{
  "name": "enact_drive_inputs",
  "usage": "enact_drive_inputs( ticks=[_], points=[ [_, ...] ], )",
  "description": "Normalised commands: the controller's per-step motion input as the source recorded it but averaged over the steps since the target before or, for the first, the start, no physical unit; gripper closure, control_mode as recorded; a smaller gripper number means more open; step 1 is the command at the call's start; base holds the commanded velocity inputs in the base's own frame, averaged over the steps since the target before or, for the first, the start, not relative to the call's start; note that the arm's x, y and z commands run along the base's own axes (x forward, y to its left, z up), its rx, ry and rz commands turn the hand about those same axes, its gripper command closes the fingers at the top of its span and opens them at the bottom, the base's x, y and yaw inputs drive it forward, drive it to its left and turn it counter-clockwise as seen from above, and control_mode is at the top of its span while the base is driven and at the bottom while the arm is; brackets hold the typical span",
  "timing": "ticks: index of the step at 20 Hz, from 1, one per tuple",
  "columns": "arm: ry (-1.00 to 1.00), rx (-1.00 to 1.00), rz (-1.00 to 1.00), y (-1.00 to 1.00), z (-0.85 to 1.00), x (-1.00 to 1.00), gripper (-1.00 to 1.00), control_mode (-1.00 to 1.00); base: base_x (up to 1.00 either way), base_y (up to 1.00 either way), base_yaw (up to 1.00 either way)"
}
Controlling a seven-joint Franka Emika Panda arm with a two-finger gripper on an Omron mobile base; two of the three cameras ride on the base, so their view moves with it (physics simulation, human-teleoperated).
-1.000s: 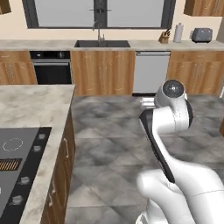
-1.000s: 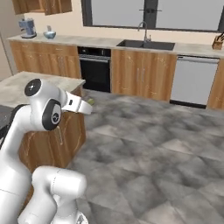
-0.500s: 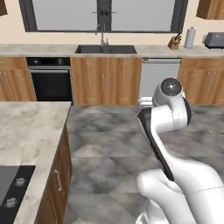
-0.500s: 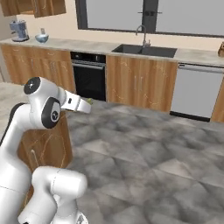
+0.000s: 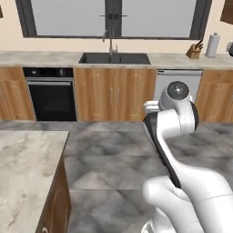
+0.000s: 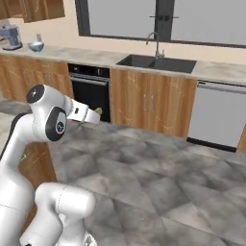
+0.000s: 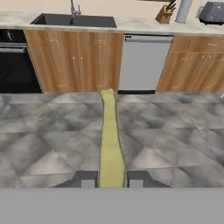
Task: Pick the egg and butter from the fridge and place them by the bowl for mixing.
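Kitchen cabinets [image 7: 74, 61] have come nearer with the driving base; the gripper [image 7: 111, 178] stays pinched on the butter [image 7: 110, 140]. No readable writing.

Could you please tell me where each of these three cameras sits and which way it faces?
Left base view: behind the arm's left, facing the sink; white arm at lower right.
Right base view: behind its right, facing the oven and bowl; arm at lower left.
Hand view: on the hand, along the pincer shut on the butter, toward the dishwasher.
All share the sink counter.
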Motion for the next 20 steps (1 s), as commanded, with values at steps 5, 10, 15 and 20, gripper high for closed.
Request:
enact_drive_inputs(
  ticks=[5,10,15,20],
  points=[
    [0.0,0.0,0.0,0.0,0.0,0.0,1.0,1.0,1.0,-0.35,0.19],
    [0.0,0.0,0.0,0.0,0.0,0.0,1.0,1.0,1.0,-0.44,0.33],
    [0.0,0.0,0.0,0.0,0.0,0.0,1.0,1.0,1.0,-0.38,0.46],
    [0.0,0.0,0.0,0.0,0.0,0.0,1.0,1.0,1.0,-0.34,0.5]
  ],
)
